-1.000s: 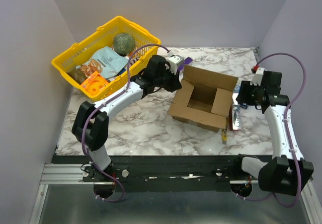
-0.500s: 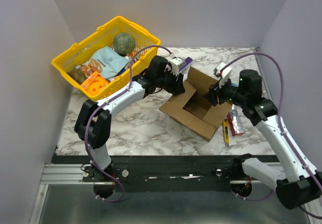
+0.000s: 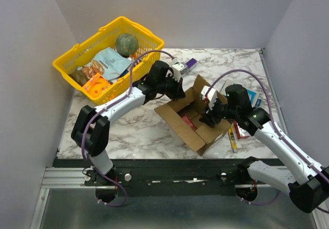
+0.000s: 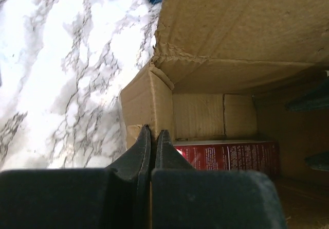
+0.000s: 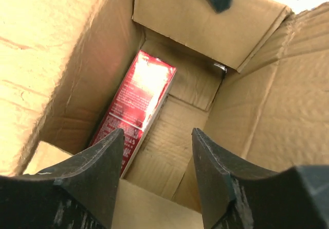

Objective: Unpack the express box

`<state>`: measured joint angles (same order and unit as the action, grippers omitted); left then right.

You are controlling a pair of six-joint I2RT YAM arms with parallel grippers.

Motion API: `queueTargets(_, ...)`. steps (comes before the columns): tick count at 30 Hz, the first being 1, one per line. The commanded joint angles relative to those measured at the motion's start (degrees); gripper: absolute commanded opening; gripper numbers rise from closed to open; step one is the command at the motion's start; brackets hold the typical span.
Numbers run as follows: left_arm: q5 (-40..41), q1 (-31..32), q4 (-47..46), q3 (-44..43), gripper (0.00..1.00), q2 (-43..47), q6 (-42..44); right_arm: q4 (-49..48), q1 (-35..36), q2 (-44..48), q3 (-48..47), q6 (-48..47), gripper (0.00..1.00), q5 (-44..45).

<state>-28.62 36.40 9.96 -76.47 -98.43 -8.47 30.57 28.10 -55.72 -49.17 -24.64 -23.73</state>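
Within the last second the right arm has swung in from the right side of the bench (image 3: 133,131) and dropped its right pincer (image 3: 208,115) into the mouth of the express box (image 3: 172,117); a second ago it hung well clear, beside the carton. Over the same stretch the box has turned and slid toward the near edge, flaps open, and now sits skewed at mid-bench. The left pincer (image 3: 176,88) has kept its place at the far-left corner, pressed together on the cardboard wall there (its wrist view shows the two fingers nipped tight over the edge), so it looks to be steadying the box. The right pincer is spread wide and holds nothing; its wrist view looks straight down between the fingers onto a red carton (image 5: 136,98) lying flat against one inner wall. A few loose packets (image 3: 241,131) lie on the bench just right of the box. My reading: the unpacking is well on, and the red carton is the next thing to come out; the right fingers are not yet touching it.
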Motion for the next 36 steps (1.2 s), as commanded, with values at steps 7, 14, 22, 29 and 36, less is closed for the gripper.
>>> queueTargets(7,19.2,0.7,-19.2,20.6,0.0,23.4,-11.2,3.4,10.6,-10.0,-17.1,-0.2,0.63,7.0)
queueTargets(14,22.8,1.9,-25.8,29.3,0.0,30.3,-13.4,1.4,21.8,-11.3,-11.4,-4.3,0.63,11.7)
queueTargets(22,23.2,1.9,-27.7,34.6,0.0,30.7,-17.5,-5.3,25.0,-17.6,-6.3,-2.3,0.75,19.8)
queueTargets(29,23.5,1.7,-23.6,30.9,0.0,28.2,-18.2,-2.6,25.0,-27.2,-9.7,0.5,0.82,21.7)
queueTargets(36,26.1,0.4,-21.5,28.3,0.0,25.9,-20.9,-0.2,24.9,-35.1,-11.0,11.3,0.86,22.0)
